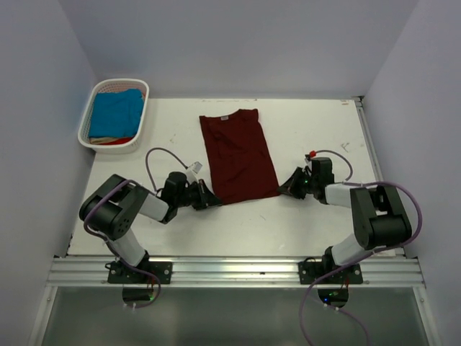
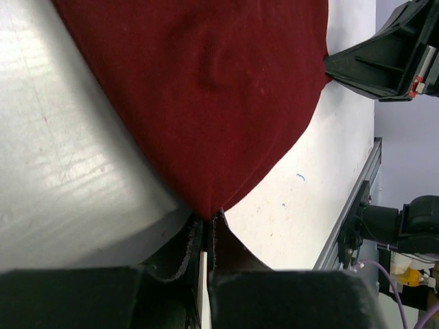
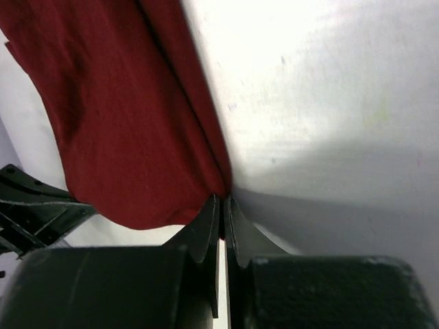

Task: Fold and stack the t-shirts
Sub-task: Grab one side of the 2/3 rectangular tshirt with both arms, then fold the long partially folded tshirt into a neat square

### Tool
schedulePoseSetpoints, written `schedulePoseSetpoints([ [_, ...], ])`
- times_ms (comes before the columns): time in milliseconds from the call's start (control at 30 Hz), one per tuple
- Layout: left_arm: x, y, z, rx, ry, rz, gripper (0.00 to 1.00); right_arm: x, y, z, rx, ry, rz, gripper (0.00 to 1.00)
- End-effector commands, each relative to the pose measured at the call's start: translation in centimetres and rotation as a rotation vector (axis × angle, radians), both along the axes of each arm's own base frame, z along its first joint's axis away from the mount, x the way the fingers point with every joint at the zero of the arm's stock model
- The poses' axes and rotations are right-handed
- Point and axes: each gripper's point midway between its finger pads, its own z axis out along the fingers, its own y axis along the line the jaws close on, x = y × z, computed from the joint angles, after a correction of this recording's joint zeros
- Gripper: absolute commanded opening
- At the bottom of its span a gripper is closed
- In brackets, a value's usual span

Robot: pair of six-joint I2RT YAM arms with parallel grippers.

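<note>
At half-hidden corners — left tool [image 2: 208, 221] and right tool [image 3: 223, 203] pinch maroon t-shirt [image 1: 238, 153].

I was running the rig in what was probably a robotics lab test cell, not a home. Plain pale walls [image 1: 238, 43] boxed in a scuffed, pen-marked white surface [image 1: 317, 137]. An aluminium rail [image 1: 238, 270] along its near edge carried the left arm [image 1: 119, 209] and right arm [image 1: 374, 216], which trailed loose purple cables [image 1: 164, 150]. Only a maroon t-shirt [image 1: 238, 155] and a white basket [image 1: 143, 112] looked domestic.
</note>
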Motion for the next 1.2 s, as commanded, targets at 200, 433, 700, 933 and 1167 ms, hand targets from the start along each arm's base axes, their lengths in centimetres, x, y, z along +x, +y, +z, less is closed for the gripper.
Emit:
schedulePoseSetpoints([
  [200,-5.2,4.2,-2.6,0.234,0.112,-0.037,0.0,-5.0,-0.1,4.0,-0.116,-0.068,0.103,0.0],
  [433,-6.5,5.0,1.1,0.226,0.062,-0.038,0.0,-8.2,2.0,6.3,-0.147,-0.106,0.192,0.0],
  [700,-8.1,6.4,5.4,0.237,0.035,0.001,0.0,-10.7,3.8,8.8,-0.168,-0.145,0.257,0.0],
  [933,-7.2,7.1,9.2,0.256,-0.051,0.03,0.0,-9.7,4.1,13.6,-0.165,-0.242,0.243,0.0],
  [1167,-2.5,8.0,11.8,0.362,-0.201,0.106,0.0,-4.7,4.6,15.6,-0.266,-0.327,0.209,0.0],
])
